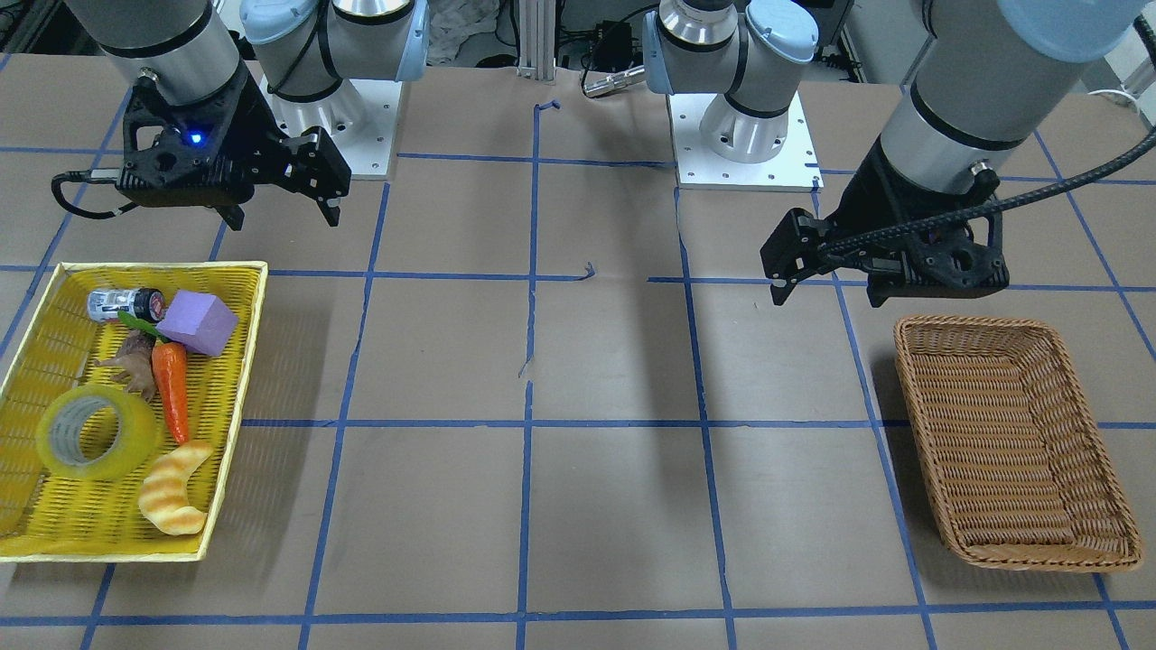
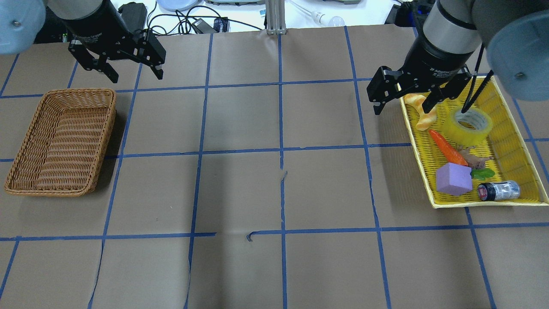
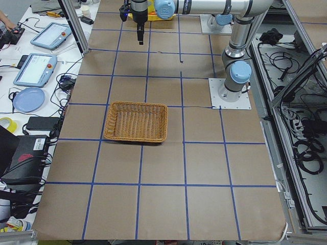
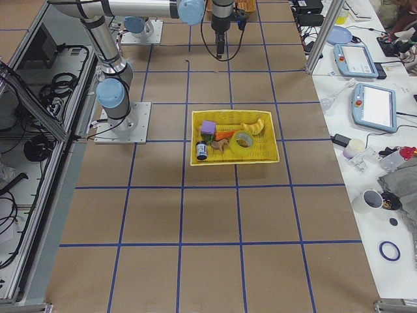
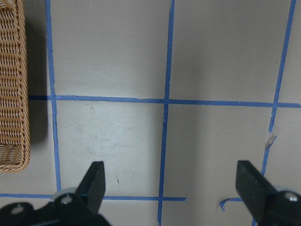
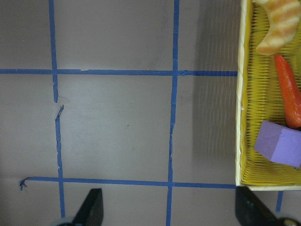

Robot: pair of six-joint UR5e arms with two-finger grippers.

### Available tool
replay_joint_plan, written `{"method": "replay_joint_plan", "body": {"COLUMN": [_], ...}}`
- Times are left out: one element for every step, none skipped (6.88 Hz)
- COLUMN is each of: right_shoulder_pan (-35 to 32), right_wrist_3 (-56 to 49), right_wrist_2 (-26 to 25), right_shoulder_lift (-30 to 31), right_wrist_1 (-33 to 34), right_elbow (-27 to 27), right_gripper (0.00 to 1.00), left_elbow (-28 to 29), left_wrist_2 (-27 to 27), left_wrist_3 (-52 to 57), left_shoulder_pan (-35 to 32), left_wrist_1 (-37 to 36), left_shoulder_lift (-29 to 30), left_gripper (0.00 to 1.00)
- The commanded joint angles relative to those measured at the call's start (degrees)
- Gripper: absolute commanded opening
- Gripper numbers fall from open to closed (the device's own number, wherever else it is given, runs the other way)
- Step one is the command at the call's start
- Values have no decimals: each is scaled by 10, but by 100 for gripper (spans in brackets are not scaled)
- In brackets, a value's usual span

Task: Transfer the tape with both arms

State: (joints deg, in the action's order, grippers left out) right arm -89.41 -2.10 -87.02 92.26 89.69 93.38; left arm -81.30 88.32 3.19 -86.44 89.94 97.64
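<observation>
Seen from overhead, the tape [image 2: 469, 124] is pictured in the yellow tray [image 2: 512, 148], toward its 12 o'clock end, a croissant toy [image 2: 420, 112] at its 9 o'clock. The right gripper [image 2: 403, 106] is held wide open and empty over the tray's 11 o'clock corner. The left gripper [image 2: 137, 77], likewise spread and empty, is held at 1 o'clock from the wicker basket [image 2: 64, 141].

Translucent yellow tape [image 1: 131, 444] w/ grey core, hole up, in yellow tray [image 1: 45, 352], just beside carrot [image 1: 172, 388].
</observation>
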Motion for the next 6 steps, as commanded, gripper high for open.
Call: {"method": "replay_joint_plan", "body": {"right_shoulder_pan": [-1, -1, 0, 0, 0, 0], "right_wrist_3": [0, 0, 0, 1, 0, 0], "right_wrist_2": [-3, -4, -4, -4, -4, -5], "right_shoulder_lift": [-1, -1, -1, -1, 1, 0], "right_wrist_1": [-1, 0, -1, -2, -1, -1], "right_elbow": [-3, -3, 0, 0, 0, 1], "right_gripper": [100, 100, 100, 100, 100, 100], "left_elbow": [0, 1, 1, 0, 0, -1], "left_wrist_2": [1, -2, -2, 0, 0, 0], "left_wrist_3": [-2, -2, -2, -1, 1, 2], "left_shoulder_pan": [0, 0, 0, 0, -3, -7], "left_wrist_1": [13, 13, 13, 16, 37, 43], "left_shoulder_lift": [-1, 0, 0, -1, -1, -1], "left_gripper": [100, 100, 100, 100, 100, 100]}}
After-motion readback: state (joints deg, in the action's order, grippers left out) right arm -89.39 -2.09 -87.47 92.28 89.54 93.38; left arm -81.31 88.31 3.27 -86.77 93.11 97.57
